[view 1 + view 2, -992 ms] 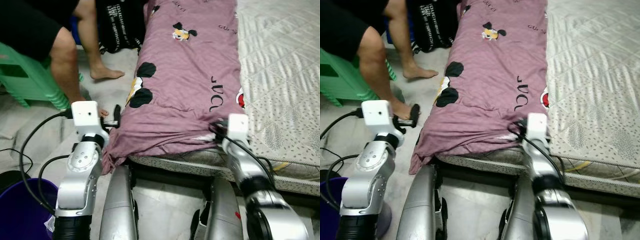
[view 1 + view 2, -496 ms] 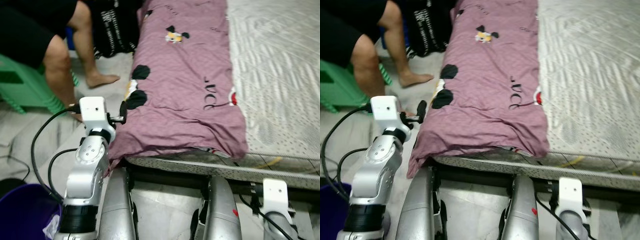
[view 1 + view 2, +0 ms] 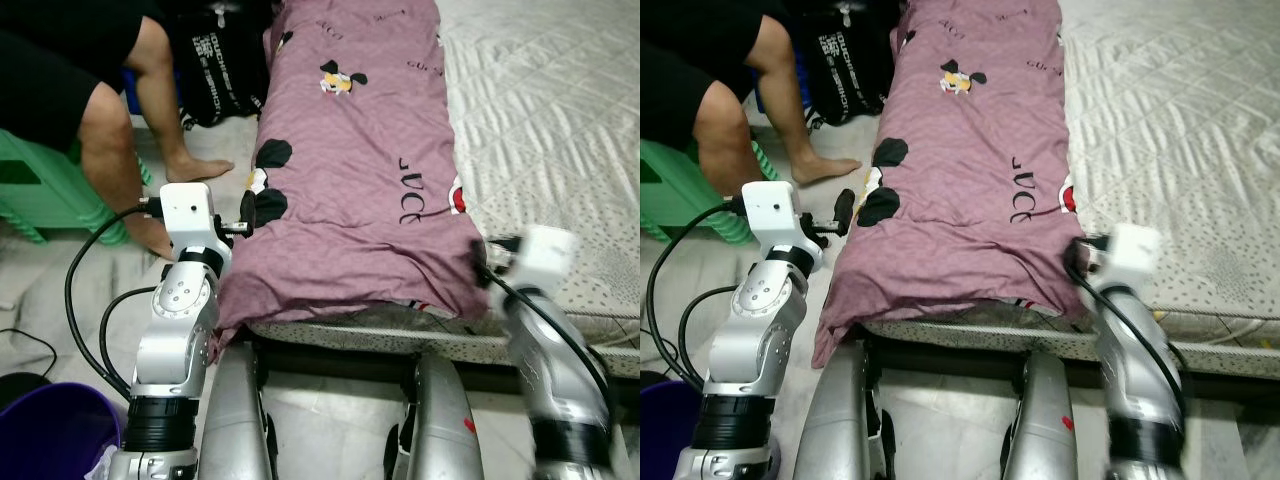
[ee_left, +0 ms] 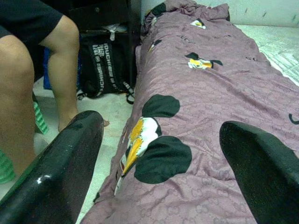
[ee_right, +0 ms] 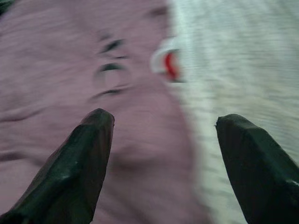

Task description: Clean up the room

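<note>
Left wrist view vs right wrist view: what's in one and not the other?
Left wrist: a person's bare leg, a black backpack on the floor beside the bed, and the cartoon-print patches on the purple blanket. Right wrist, blurred: the white quilted mattress next to the blanket's edge and a red mark. Both: the blanket, framed by an open tool's black fingers, left, right.

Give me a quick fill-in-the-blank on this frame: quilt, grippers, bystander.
1. The purple quilt lies on the ____.
2. The left gripper has its fingers ____.
3. The right gripper points at the quilt's edge beside the ____ mattress.
4. The person sits on a ____ stool.

Missing words: mattress; open; white; green
</note>
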You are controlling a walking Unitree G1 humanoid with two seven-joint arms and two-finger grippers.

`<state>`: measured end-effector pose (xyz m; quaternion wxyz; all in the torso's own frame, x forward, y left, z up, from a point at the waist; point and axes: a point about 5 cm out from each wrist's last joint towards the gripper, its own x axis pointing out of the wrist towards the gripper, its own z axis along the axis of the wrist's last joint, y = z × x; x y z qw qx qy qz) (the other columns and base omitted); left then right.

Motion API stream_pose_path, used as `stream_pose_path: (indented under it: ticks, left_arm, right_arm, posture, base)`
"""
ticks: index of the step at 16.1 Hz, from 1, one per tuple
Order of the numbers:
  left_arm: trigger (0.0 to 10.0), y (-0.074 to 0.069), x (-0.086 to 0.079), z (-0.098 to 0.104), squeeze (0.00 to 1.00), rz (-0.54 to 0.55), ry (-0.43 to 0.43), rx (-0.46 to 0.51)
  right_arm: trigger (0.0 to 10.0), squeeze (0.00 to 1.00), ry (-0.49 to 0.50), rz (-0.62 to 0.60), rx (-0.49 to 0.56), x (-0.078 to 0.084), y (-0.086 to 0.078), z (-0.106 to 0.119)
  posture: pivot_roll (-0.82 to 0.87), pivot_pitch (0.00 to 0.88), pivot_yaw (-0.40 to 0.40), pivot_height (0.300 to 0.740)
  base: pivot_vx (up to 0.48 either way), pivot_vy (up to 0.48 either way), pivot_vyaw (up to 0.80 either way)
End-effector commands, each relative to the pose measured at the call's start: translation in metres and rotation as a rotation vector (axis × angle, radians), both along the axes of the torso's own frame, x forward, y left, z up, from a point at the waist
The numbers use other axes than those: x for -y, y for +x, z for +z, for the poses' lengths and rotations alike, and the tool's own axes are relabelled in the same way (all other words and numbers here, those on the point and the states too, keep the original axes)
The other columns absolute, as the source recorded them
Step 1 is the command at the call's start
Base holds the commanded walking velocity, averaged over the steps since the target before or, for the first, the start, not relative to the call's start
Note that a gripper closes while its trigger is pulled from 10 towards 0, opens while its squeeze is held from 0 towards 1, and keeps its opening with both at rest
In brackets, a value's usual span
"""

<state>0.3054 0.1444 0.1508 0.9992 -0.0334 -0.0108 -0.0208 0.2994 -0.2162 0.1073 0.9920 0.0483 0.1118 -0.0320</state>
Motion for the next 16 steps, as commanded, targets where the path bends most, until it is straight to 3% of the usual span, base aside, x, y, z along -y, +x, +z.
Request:
stream_pose_path:
  ticks: [1,5,8,12,16]
  left_arm:
    - [10.0,-0.001,-0.007,-0.003,0.00,0.017,0.007,-0.006]
    - [10.0,-0.001,-0.007,-0.002,0.00,0.012,0.010,-0.010]
    - [10.0,-0.001,-0.007,-0.003,0.00,0.014,0.014,-0.011]
    - [10.0,0.000,-0.007,-0.003,0.00,0.017,0.016,-0.013]
    - [10.0,0.000,-0.005,-0.005,0.00,0.009,0.009,-0.019]
  right_arm:
    - [10.0,0.00,0.004,0.041,-0.036,-0.006,0.005,-0.008]
    - [10.0,0.00,-0.090,0.037,-0.139,-0.015,0.024,-0.020]
    - [10.0,0.00,-0.143,-0.080,-0.061,0.002,0.032,-0.010]
    - [10.0,0.00,-0.195,-0.147,-0.098,0.022,0.019,-0.021]
    - [10.0,0.00,-0.190,-0.070,-0.252,0.020,-0.013,-0.057]
  posture:
    - [0.04,0.061,0.060,0.558]
    - [0.05,0.072,0.062,0.558]
    - [0.06,0.077,0.064,0.558]
    - [0.05,0.077,0.064,0.558]
    - [0.04,0.079,0.065,0.558]
  base:
    - [0.000,0.000,0.00]
    - [0.000,0.000,0.00]
    - [0.000,0.000,0.00]
    - [0.000,0.000,0.00]
    - [0.000,0.000,0.00]
